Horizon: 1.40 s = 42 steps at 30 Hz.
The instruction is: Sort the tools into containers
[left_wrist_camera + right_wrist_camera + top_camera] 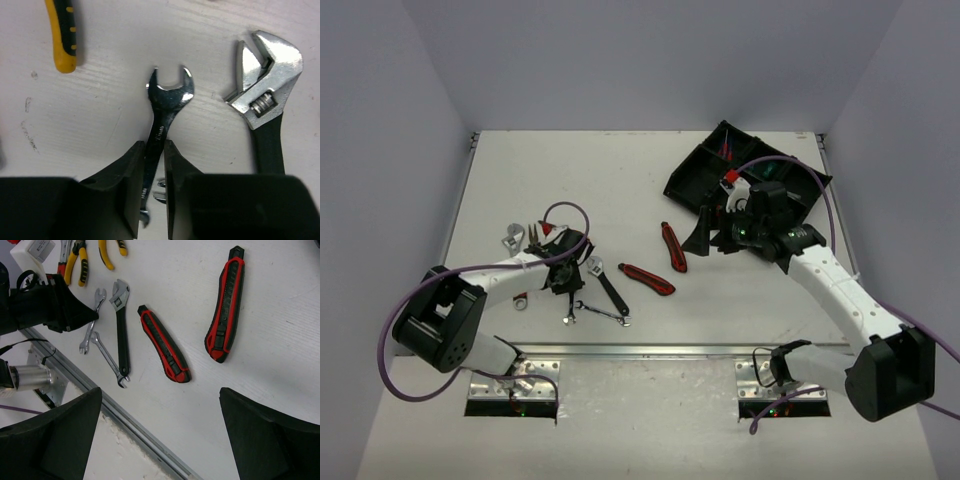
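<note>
My left gripper is shut on the shaft of a silver open-end wrench that lies flat on the table, its head pointing away from me. In the top view the left gripper sits low over the tool cluster. A second silver wrench lies beside the held one. The black-handled adjustable wrench lies just right of it. My right gripper is wide open and empty, hovering near the black organiser tray. Two red-black utility knives lie between the arms.
Yellow-handled pliers lie at the far left of the cluster. Another silver wrench lies further left. Red and blue screwdrivers sit in a back compartment of the tray. A metal rail runs along the table's near edge.
</note>
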Tool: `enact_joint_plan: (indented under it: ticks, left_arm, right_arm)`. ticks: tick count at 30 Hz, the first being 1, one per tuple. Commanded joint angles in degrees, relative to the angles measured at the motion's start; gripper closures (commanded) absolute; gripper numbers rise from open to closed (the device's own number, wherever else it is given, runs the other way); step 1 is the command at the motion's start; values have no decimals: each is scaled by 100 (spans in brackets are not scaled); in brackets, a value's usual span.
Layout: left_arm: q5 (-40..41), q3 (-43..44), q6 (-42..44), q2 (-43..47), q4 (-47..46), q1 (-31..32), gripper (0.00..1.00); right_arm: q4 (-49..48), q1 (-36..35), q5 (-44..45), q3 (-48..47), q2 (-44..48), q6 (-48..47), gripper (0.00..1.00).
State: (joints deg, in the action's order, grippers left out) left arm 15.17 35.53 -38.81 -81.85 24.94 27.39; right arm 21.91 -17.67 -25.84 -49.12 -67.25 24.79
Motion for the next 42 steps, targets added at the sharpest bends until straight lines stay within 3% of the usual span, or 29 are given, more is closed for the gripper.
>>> enact_joint_plan:
  ticks: [1,2,4,17,25,34,38,42]
  left_arm:
    - [-785,-312,-91,-637,-237,-6,88]
    - [-804,-319,-92,-699,-243,-6,95]
    - [-797,-319,-108,-667,-226,-6,100]
    - [-450,-189,-293,959,325,49,100]
    - [-460,-147,-353,1527,527,80,100]
    - [-707,137,-504,2312,652,100,100]
    - [-789,365,-626,2628,705,100,100]
    - [-981,501,-798,3045,607,109,100]
  right_arm:
    - [-269,-17,-167,101,290,-187,1]
    - [-275,-17,-167,139,353,-237,1]
    - [-275,-17,-167,147,370,-272,1]
    - [-1115,-121,-1172,422,71,144,1]
    - [-1992,-1220,-1092,407,-606,362,2]
    - [-4023,-2827,-407,500,-1656,1069,4]
    - [-4749,-3101,-37,524,-2050,1704,6]
    - [-5031,-3197,-84,257,-2521,2007,15]
